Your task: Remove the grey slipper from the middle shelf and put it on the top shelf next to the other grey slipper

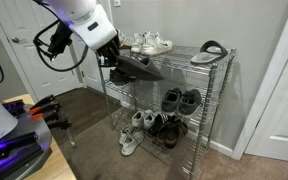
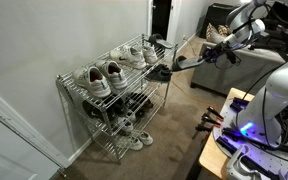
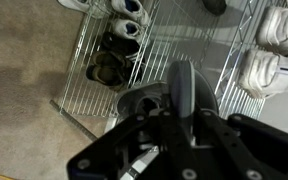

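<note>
The gripper (image 1: pixel 119 62), at the upper left of the frame in an exterior view, has its fingers clamped on the grey slipper (image 1: pixel 136 66). The slipper rests on no tier. It hangs tilted in the air in front of the rack (image 1: pixel 230 100), just below the level of the top shelf (image 1: pixel 179 62). In the wrist view the lighter footbed rises from between the fingers at lower centre; the gripper body hides the exact grip point.

The other grey slipper (image 1: pixel 210 52) lies at the right end of the top shelf. White sneakers (image 1: pixel 150 43) occupy the left end.

Judgement: the lift-out is done and the carry is in hand. The slipper must rise above the shelf edge and pass in over it to reach the bare wire beside its mate. Holding it outside the rack keeps it free of the corner posts.
</note>
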`<move>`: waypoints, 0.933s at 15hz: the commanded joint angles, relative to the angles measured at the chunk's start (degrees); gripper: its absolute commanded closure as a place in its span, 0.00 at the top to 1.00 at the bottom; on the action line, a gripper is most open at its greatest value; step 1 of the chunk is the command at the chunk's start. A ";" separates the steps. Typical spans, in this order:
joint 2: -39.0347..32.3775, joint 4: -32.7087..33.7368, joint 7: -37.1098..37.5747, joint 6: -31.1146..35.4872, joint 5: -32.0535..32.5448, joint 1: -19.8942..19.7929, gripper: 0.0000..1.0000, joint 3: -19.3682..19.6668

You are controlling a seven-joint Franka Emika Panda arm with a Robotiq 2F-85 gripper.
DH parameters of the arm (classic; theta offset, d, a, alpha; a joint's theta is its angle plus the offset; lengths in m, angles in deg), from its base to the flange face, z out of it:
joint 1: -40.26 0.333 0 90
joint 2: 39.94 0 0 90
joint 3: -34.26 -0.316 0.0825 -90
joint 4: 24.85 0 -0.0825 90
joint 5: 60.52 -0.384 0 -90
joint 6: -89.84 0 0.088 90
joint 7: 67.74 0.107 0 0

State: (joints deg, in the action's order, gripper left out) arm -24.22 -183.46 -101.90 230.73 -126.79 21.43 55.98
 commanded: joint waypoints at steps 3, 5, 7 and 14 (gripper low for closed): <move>7.97 -0.36 3.25 -0.20 2.41 -4.98 0.05 1.32; 12.60 -3.56 3.31 0.11 4.26 -7.16 0.05 1.89; 11.85 -0.41 4.31 -2.72 5.80 -8.09 0.05 3.63; 10.84 -0.41 -3.40 -15.15 -3.82 -5.35 0.05 9.88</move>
State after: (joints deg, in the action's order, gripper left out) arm -11.25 -183.88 -100.93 220.39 -125.84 14.14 64.52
